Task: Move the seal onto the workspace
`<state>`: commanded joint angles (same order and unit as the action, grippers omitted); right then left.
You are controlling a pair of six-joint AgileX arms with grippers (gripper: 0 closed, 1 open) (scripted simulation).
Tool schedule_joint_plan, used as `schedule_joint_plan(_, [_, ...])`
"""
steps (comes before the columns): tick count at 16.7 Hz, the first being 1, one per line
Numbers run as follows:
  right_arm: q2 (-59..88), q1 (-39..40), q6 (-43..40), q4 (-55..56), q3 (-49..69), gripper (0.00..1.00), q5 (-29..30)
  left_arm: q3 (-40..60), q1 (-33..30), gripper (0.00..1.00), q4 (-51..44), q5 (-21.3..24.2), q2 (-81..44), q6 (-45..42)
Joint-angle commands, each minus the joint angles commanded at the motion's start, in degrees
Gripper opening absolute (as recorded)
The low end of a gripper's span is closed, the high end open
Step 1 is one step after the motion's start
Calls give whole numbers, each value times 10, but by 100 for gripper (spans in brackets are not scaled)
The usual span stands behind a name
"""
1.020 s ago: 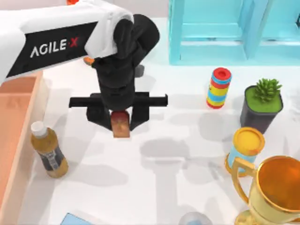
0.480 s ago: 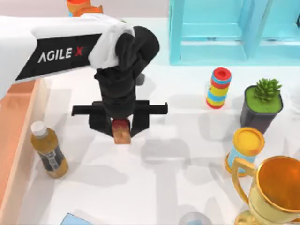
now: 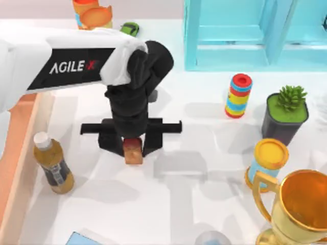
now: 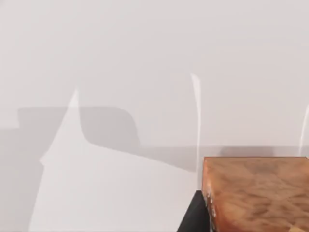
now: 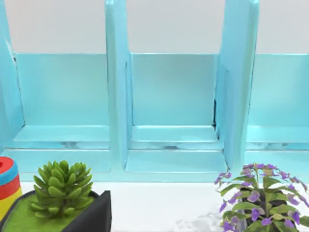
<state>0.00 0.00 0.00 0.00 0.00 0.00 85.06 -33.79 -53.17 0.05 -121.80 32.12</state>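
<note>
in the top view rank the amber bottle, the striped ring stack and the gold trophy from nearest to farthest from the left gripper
Measured from the left gripper, shut on the seal:
1. Amber bottle, to its left by the wooden tray.
2. Striped ring stack, to its right and farther back.
3. Gold trophy, front right corner.

The seal [image 4: 256, 193] sits low over the white workspace [image 4: 120, 58], apparently against a dark finger [image 4: 193, 217].
</note>
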Motion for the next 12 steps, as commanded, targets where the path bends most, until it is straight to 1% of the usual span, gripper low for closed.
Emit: schedule_joint_plan(12, [0, 0, 0, 0, 0, 100, 0, 0, 0, 98, 0, 0, 0, 0])
